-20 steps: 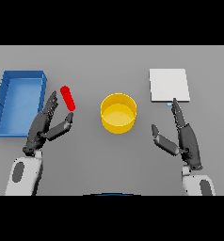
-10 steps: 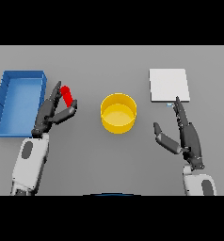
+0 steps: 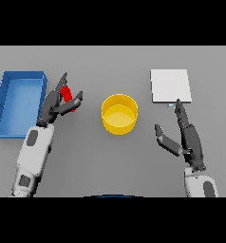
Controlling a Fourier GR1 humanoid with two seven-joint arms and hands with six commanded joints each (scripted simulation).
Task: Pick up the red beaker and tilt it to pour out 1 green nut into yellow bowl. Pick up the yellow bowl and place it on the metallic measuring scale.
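Beside the blue tray (image 3: pixel 20 102), on the grey counter (image 3: pixel 113 166): red beaker (image 3: pixel 67 96), left hand (image 3: pixel 58 103) closing round it, thumb on one side, fingers on the other. Best to squeeze tight before lifting, then carry over to the yellow bowl (image 3: pixel 119 114) and tip slowly. Right hand (image 3: pixel 186 137) open near the metallic measuring scale (image 3: pixel 170 86), holding nothing.

Matt grey table (image 3: pixel 110 161) — smooth yellow bowl (image 3: pixel 119 114), pale, flat-finished scale (image 3: pixel 170 86).
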